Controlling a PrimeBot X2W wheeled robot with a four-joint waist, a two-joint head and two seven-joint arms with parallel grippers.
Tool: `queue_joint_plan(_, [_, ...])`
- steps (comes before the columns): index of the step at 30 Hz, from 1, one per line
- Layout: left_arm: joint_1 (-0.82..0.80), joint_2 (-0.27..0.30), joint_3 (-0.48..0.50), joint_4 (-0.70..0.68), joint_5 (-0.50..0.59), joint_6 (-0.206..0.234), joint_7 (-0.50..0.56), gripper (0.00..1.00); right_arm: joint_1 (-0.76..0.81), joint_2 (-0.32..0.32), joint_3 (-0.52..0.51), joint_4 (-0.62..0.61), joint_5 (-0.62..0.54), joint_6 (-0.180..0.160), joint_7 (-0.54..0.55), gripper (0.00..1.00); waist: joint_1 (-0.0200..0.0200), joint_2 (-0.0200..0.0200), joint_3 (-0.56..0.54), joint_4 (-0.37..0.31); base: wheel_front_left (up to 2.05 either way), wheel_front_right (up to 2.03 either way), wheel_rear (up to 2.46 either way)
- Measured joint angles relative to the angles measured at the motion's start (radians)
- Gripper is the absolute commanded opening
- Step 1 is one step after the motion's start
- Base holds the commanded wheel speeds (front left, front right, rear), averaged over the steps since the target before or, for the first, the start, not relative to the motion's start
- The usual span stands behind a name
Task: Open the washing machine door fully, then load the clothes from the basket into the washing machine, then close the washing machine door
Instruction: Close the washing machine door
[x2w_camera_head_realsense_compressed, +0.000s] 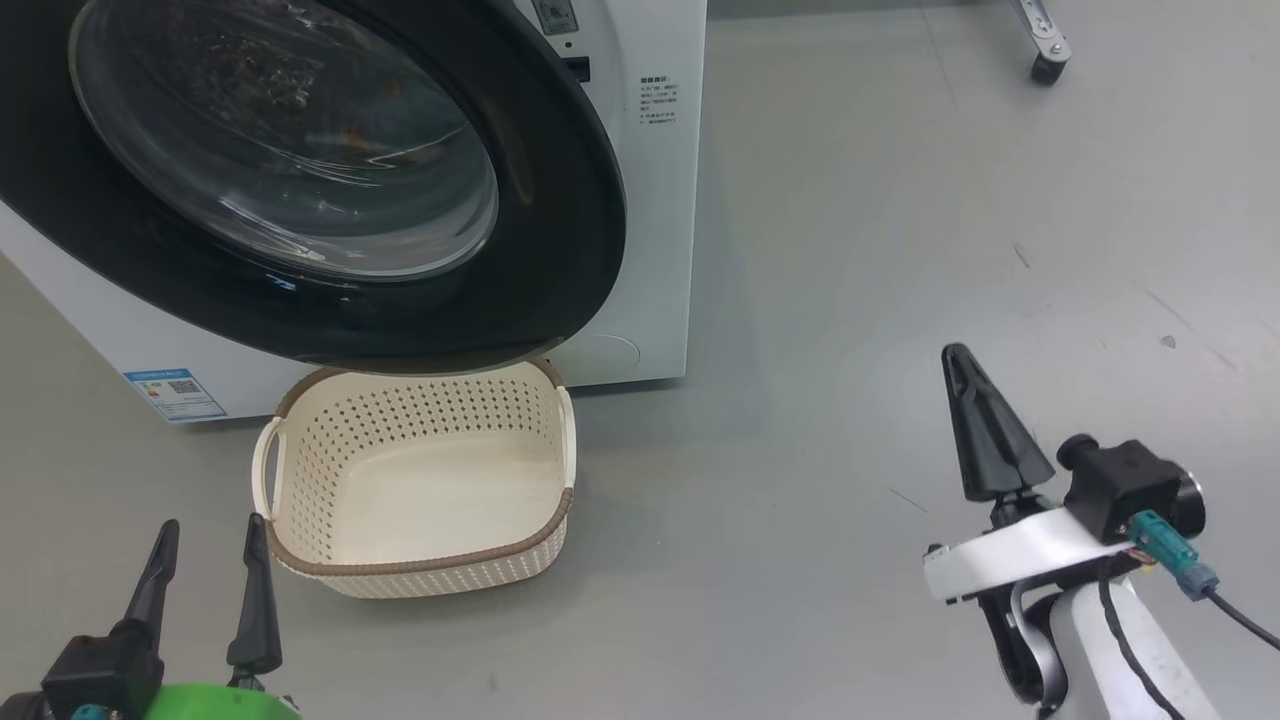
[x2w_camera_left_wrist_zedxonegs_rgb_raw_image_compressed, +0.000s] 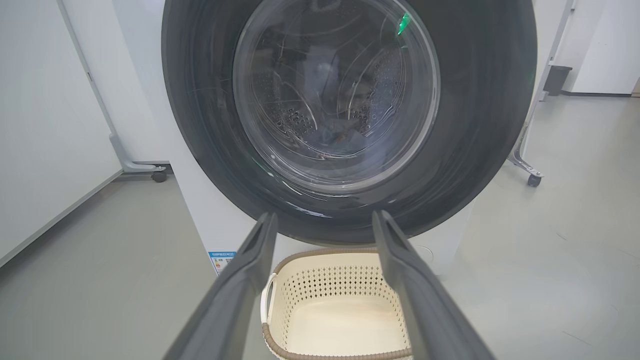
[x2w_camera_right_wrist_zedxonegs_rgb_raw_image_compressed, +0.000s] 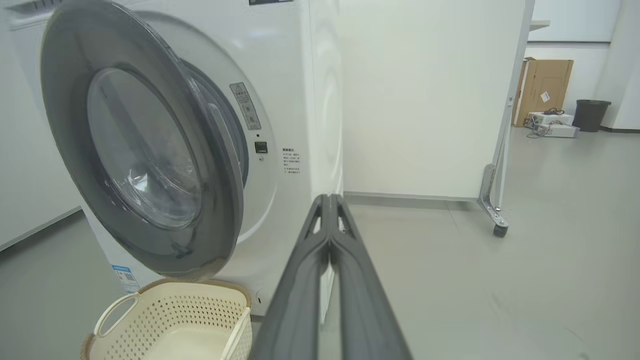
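Now | left gripper (x2w_camera_head_realsense_compressed: 213, 523) wide | right gripper (x2w_camera_head_realsense_compressed: 957, 356) pinched empty | washing machine (x2w_camera_head_realsense_compressed: 650, 250) blue label (x2w_camera_head_realsense_compressed: 175, 393) unreadable

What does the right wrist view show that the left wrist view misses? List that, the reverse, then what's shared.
Right wrist: the washing machine door standing ajar, the shut right gripper, a cardboard box. Left wrist: clothes in the drum, seen through the door, and the open left gripper. Shared: the empty basket, the door, the blue label, a dark bin.
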Motion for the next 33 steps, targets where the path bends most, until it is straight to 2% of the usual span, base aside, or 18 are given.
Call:
queue_joint_plan(7, [-0.010,-0.003,-0.010,-0.001,0.000,-0.004,0.000,1.00,-0.078,-0.002,-0.006,-0.179,-0.034,0.018,-0.001,0.00,0.0001,0.0000,0.007,0.016,0.00,0.00,0.00])
queue_joint_plan(13, [-0.026,-0.005,-0.031,0.001,-0.014,-0.008,0.000,1.00,-0.116,-0.028,0.032,-0.250,-0.067,0.035,-0.001,0.00,0.0001,0.0000,0.018,0.048,0.00,0.00,0.00])
queue_joint_plan(18, [-0.044,-0.006,-0.055,0.001,-0.018,-0.008,0.000,1.00,-0.124,-0.064,0.073,-0.251,-0.098,0.038,-0.001,0.00,0.0001,0.0000,0.029,0.087,0.00,0.00,0.00])
queue_joint_plan(24, [-0.057,-0.007,-0.101,0.000,-0.075,-0.008,0.000,1.00,-0.164,-0.085,0.142,-0.244,-0.111,0.044,-0.001,0.00,0.0001,0.0000,0.051,0.143,0.00,0.00,0.00])
queue_joint_plan(33, [-0.082,-0.007,-0.162,-0.003,-0.141,-0.008,0.000,1.00,-0.188,-0.119,0.204,-0.164,-0.117,0.044,0.000,0.00,0.0001,0.0000,0.094,0.225,0.00,0.00,0.00])
